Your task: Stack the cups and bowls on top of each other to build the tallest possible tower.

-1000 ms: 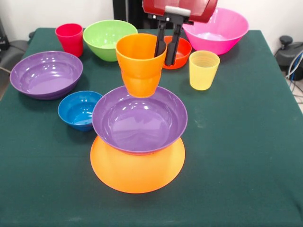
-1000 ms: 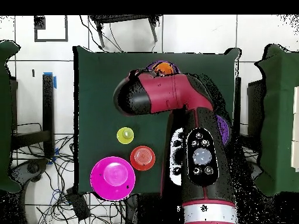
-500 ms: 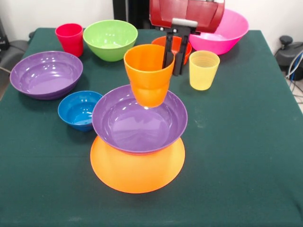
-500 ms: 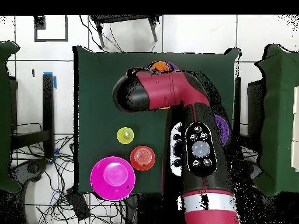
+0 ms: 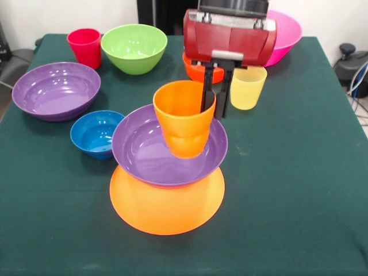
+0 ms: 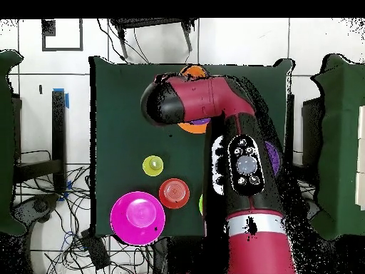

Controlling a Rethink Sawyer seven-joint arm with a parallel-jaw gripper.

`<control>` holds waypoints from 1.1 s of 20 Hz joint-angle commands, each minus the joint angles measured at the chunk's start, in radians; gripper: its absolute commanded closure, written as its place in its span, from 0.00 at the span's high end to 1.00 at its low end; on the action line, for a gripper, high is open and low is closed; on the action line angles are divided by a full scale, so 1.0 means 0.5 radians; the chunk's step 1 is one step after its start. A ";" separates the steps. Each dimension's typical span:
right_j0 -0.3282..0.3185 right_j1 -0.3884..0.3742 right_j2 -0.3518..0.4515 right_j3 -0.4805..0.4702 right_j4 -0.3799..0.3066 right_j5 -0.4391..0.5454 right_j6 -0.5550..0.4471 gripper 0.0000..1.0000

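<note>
An orange cup [image 5: 183,115] hangs upright above a purple bowl [image 5: 146,158]. That bowl rests on an upturned yellow-orange bowl [image 5: 167,208], and the two form the tower. My gripper [image 5: 213,111] is shut on the cup's right rim, one finger inside and one outside. In the overhead view the arm [image 6: 214,107] covers the cup and gripper, and only orange and purple slivers of the tower [image 6: 194,71] show.
Left of the tower sit a small blue bowl [image 5: 95,133] and a second purple bowl [image 5: 56,90]. At the back stand a red-pink cup [image 5: 85,47], green bowl [image 5: 134,48], orange-red bowl [image 5: 194,70], yellow cup [image 5: 247,86] and pink bowl [image 5: 286,34].
The gripper has carried the orange cup down and toward the table's near side, from above the purple bowl's far rim to above its near part.
</note>
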 commanded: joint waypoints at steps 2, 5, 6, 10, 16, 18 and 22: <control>0.010 0.117 0.076 -0.104 -0.195 0.171 -0.363 0.00; 0.019 0.106 0.053 -0.073 -0.164 0.297 -0.345 0.00; 0.026 0.101 0.040 -0.060 -0.152 0.344 -0.333 0.00; 0.061 0.082 0.001 -0.031 -0.140 0.474 -0.297 0.00; 0.070 0.089 0.016 -0.042 -0.163 0.509 -0.283 0.00; 0.075 0.085 0.010 -0.036 -0.182 0.502 -0.278 0.00; 0.055 0.097 0.018 -0.020 -0.205 0.433 -0.281 0.00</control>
